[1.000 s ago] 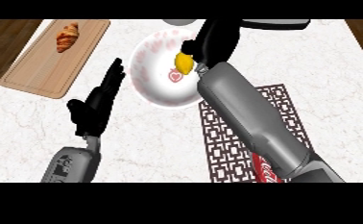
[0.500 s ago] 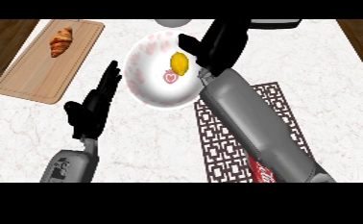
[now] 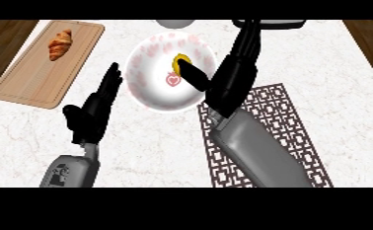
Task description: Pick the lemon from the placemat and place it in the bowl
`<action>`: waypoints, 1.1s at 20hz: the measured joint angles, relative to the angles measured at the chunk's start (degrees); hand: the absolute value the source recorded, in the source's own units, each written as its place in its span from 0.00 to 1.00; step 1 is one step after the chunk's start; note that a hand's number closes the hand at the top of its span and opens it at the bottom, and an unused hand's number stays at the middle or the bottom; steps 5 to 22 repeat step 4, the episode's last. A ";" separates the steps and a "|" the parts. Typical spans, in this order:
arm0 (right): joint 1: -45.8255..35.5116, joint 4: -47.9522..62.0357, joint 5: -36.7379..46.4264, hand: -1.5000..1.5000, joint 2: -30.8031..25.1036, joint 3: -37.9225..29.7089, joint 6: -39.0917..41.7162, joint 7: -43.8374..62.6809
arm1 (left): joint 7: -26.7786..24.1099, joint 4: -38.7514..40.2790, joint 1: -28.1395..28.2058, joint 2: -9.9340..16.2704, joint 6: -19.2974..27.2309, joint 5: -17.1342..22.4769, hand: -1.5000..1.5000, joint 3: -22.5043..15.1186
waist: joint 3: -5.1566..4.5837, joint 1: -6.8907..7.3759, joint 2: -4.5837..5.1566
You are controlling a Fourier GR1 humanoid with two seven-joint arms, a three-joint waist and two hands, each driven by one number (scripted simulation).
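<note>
Spreading since a second ago, the right hand [image 3: 235,71] has straightened its fingers and let go; the lemon [image 3: 180,58] now lies inside the bowl [image 3: 149,88], so the placing looks done. Largest first: the placemat [image 3: 280,110] sits at four o'clock of the bowl, with a Coke can on it hidden by the right forearm. The lemon rests just under the thumb, at nine o'clock of the palm. The left hand [image 3: 91,113] rests open at lower left.

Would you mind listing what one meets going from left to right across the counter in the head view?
Cutting board with a croissant on it → left hand, open with fingers up → bowl holding the lemon → right hand → placemat.
</note>
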 measured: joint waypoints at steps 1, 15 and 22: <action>1.48 -1.55 0.51 0.00 0.01 0.76 -0.31 0.18 | 0.01 -0.18 0.13 0.00 0.14 -0.12 0.50 0.00 | 0.00 0.00 0.04; 6.03 -5.49 2.25 0.00 0.04 3.01 -1.01 0.73 | -0.17 -0.64 0.66 0.26 -0.19 0.17 0.50 0.24 | -0.03 0.03 0.17; 6.03 -5.49 2.25 0.00 0.04 3.01 -1.01 0.73 | -0.17 -0.64 0.66 0.26 -0.19 0.17 0.50 0.24 | -0.03 0.03 0.17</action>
